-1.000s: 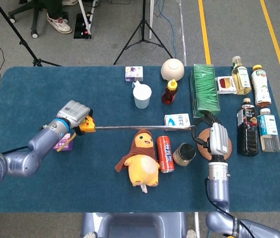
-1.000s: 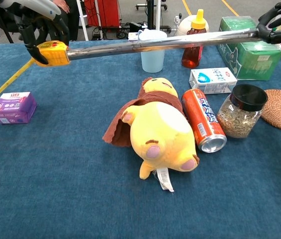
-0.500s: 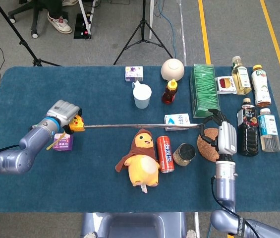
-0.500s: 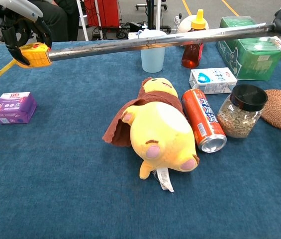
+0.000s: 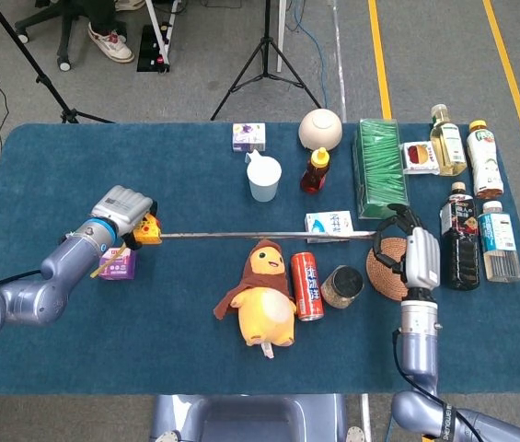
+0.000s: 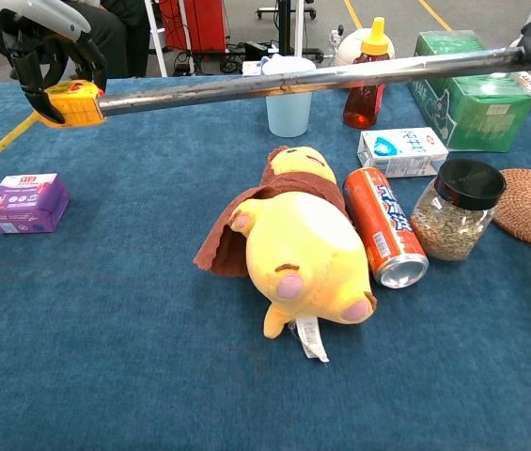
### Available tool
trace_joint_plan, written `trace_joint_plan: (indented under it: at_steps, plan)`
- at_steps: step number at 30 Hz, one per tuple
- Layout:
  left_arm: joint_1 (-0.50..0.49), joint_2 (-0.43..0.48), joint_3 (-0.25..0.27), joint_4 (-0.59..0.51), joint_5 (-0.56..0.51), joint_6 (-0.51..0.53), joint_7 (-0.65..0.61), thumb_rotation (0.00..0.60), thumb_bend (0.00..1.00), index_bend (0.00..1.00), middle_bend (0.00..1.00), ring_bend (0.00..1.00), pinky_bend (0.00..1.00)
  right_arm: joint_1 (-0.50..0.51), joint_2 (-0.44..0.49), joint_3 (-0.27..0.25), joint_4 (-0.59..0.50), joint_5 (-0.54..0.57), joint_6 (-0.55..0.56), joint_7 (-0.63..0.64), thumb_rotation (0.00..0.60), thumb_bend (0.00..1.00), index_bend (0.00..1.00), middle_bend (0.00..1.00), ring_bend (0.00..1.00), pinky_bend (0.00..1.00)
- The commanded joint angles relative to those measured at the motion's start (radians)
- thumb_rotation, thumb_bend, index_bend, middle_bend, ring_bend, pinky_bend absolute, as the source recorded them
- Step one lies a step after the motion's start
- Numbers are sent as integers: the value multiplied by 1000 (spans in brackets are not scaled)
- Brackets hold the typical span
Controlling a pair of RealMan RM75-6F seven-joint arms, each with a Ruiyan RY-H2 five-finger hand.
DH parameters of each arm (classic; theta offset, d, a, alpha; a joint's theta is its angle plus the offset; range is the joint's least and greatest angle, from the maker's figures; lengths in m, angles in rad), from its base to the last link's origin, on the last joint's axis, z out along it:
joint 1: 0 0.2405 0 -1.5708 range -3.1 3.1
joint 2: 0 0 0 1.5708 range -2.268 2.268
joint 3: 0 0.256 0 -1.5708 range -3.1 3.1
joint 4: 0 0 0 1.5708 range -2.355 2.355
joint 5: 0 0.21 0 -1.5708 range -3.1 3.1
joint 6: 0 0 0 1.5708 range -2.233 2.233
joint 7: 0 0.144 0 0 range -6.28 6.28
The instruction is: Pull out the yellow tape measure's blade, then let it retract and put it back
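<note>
Blue tabletop's crowded — left robot hand (image 5: 123, 208) is gripping the tape measure (image 5: 146, 232), right robot hand (image 5: 398, 241) is pinching the blade (image 5: 260, 236) fully out; retracting's left.

A blue-covered counter (image 5: 75, 359) is standing on grey floor (image 5: 195, 46); yellow lines (image 5: 377, 55) are running across it, and a black tripod (image 5: 264, 64) is standing behind beside an office chair (image 5: 48, 23).
</note>
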Motion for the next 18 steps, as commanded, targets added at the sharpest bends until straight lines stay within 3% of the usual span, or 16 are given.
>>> trace_joint_plan:
  at_steps: [1, 18]
  plan:
    - [-7, -9, -9, -1, -10, 10, -2, 600, 358, 603, 478, 455, 565, 6, -7, -3, -3, -5, 0, -5, 536, 576, 576, 252, 239, 233]
    - [-91, -121, -89, 10, -92, 59, 30, 600, 358, 603, 478, 455, 565, 79, -106, -13, -33, -36, -8, -57, 533, 574, 572, 252, 238, 232]
